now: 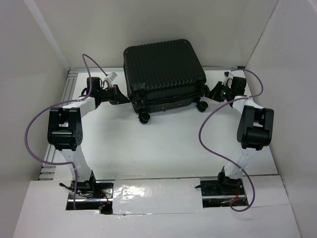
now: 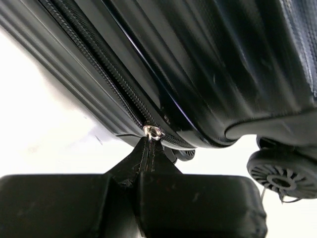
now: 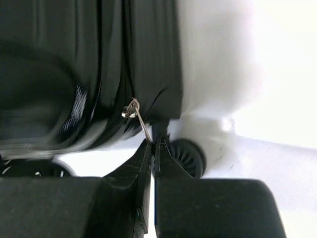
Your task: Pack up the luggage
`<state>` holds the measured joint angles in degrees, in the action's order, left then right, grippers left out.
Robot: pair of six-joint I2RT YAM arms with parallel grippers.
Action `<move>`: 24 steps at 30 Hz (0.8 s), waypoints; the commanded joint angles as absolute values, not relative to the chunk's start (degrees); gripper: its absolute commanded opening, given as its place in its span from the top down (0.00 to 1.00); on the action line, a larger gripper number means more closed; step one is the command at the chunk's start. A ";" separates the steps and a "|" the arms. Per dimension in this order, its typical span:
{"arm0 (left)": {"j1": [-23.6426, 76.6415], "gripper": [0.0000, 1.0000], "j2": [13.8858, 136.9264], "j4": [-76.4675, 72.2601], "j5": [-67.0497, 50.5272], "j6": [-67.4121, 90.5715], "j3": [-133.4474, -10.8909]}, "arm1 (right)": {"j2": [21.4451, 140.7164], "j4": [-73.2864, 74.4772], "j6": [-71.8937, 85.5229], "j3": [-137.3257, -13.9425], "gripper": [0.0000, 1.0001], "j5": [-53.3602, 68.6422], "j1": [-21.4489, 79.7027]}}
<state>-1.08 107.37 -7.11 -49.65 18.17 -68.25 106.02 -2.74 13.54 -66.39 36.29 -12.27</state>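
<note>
The luggage (image 1: 163,77), a black ribbed hard-shell suitcase, lies closed at the back of the table with its wheels toward me. My left gripper (image 1: 121,96) is at its left side, shut on a silver zipper pull (image 2: 152,133) on the zipper line. My right gripper (image 1: 210,91) is at its right side near a wheel, shut on another silver zipper pull (image 3: 138,119). In the left wrist view the shell (image 2: 208,64) fills the top. In the right wrist view the shell (image 3: 99,59) is blurred.
White walls enclose the table on the left, back and right. Suitcase wheels (image 1: 144,118) (image 1: 201,105) stick out toward the arms; a wheel shows in each wrist view (image 2: 280,173) (image 3: 185,156). Purple cables (image 1: 34,134) loop beside both arms.
</note>
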 commanded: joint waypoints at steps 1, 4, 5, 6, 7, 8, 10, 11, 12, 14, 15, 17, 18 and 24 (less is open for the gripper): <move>-5.63 1.00 108.71 -7.67 -42.02 17.14 -76.80 | 111.26 3.42 10.28 -72.93 1.00 11.87 -13.10; -5.10 1.00 111.17 -4.40 -40.88 15.73 -82.59 | 113.73 3.96 10.28 -76.10 1.00 10.20 -10.82; -5.10 1.00 111.96 -3.52 -40.87 15.73 -84.01 | 114.25 3.96 10.28 -76.81 1.00 10.20 -10.81; -5.10 1.00 112.67 -2.38 -40.87 15.73 -85.24 | 115.39 3.96 10.28 -77.60 1.00 10.20 -10.03; -5.10 1.00 113.28 -2.37 -40.87 16.25 -87.78 | 116.01 3.96 10.28 -78.39 1.00 10.20 -9.32; -4.49 1.00 114.86 -1.76 -40.35 16.26 -89.02 | 116.54 3.96 10.28 -80.23 1.00 10.20 -9.32; -4.48 1.00 116.62 -0.10 -38.86 16.87 -93.05 | 118.46 3.96 10.28 -81.99 1.00 9.67 -8.18; -3.96 1.00 117.33 0.70 -38.15 17.40 -94.47 | 119.26 3.96 10.28 -84.44 1.00 9.67 -8.17; -3.96 1.00 118.73 1.23 -38.14 17.92 -95.79 | 120.22 4.48 10.28 -86.12 1.00 10.54 -8.17; -3.17 1.00 119.44 0.71 -35.71 18.54 -98.08 | 124.00 5.00 9.67 -91.46 1.00 11.07 -7.56; -3.16 1.00 119.44 0.70 -34.20 20.29 -98.61 | 125.49 5.01 9.67 -93.67 1.00 11.07 -7.56; -1.85 1.00 121.19 0.70 -31.39 21.53 -101.58 | 130.76 7.72 9.67 -98.85 1.00 12.73 -7.56; -1.85 1.00 121.98 0.70 -30.77 22.06 -102.91 | 132.61 8.69 10.45 -104.88 1.00 13.44 -7.56; 0.09 1.00 131.46 4.92 -23.39 22.68 -117.76 | 143.43 9.49 12.83 -119.52 1.00 15.56 -6.51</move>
<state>-0.03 127.35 24.51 -36.71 19.66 -108.14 137.84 9.63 11.31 -115.31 27.88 -4.89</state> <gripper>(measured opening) 0.036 0.046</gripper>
